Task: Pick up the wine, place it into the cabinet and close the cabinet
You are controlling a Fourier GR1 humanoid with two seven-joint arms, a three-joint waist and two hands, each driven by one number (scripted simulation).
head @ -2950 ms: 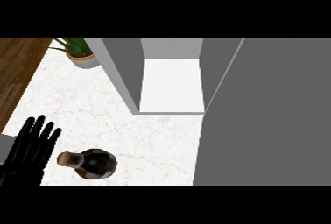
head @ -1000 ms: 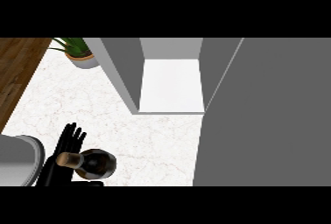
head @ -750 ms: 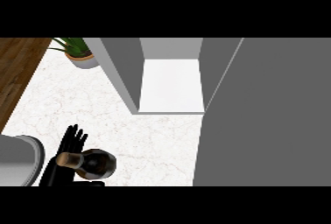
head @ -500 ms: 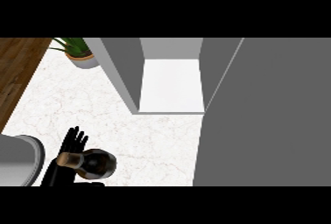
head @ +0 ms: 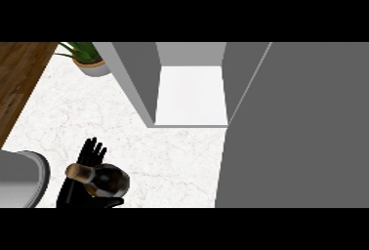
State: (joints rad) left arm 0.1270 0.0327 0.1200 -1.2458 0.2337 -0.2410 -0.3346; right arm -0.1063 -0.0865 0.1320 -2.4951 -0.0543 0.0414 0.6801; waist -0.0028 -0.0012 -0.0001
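Left hand (head: 81, 181) at the counter's (head: 86, 122) front edge, fingers upright behind the wine bottle (head: 101, 179), thumb curling under it, cabinet (head: 191, 93) open.

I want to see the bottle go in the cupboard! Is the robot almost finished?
Not yet. The left hand is up against the wine bottle, which stands on the counter; whether it grips is unclear. The cabinet stands open with nothing on its shelf. Left: lifting, placing the bottle inside, shutting the door.
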